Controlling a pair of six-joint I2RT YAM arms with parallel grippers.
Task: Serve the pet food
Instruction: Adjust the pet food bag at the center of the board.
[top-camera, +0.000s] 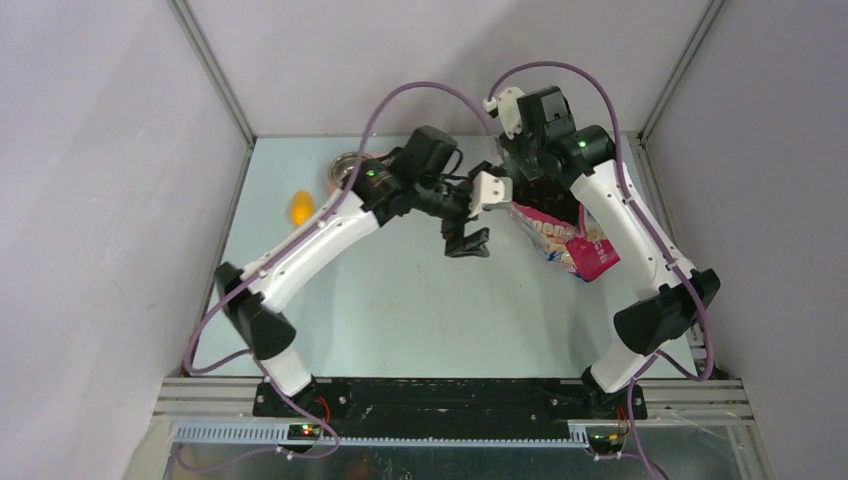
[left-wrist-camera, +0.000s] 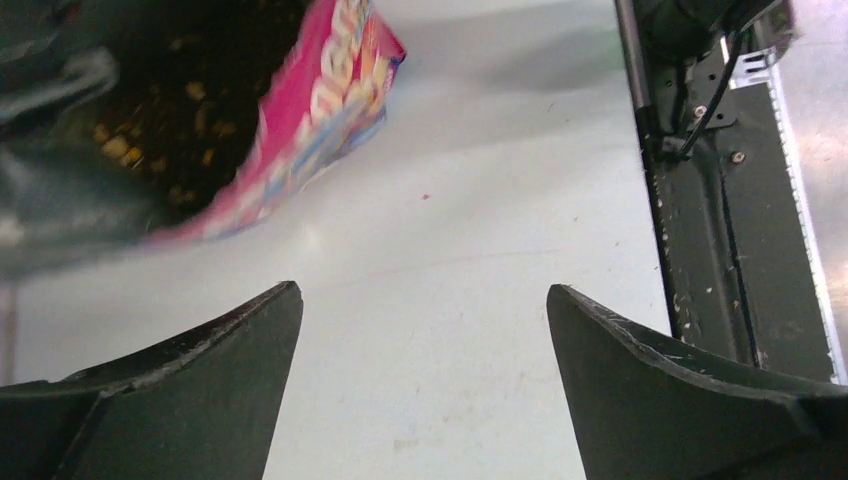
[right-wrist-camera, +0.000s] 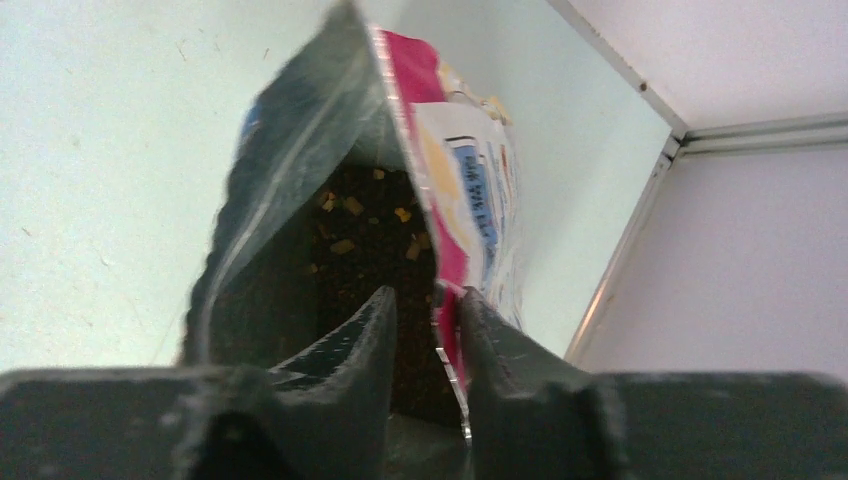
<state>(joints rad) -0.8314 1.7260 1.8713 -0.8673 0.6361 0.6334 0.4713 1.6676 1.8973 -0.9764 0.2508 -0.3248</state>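
Brown kibble (right-wrist-camera: 365, 215) lies inside the pink foil bag (top-camera: 575, 248) at the table's (top-camera: 400, 300) far right, mouth gaping, likely for scooping; right gripper (right-wrist-camera: 425, 295) narrowly parted astride its rim, left gripper (left-wrist-camera: 422, 292) wide, empty, alongside.

Pose: left arm (top-camera: 310, 240) reaches forward and inward, elbow bent, wrist just left of the cat food bag (top-camera: 578, 248). The left tool (left-wrist-camera: 425, 300) is angled down toward the tabletop (left-wrist-camera: 470, 200) beside the bag, jaws spread wide with nothing between them. The right arm (top-camera: 630, 225) is folded over the bag from its right side. The right tool (right-wrist-camera: 425, 297) points into the bag's mouth, jaws narrowly parted and straddling one bag wall; a gap shows beside that wall.
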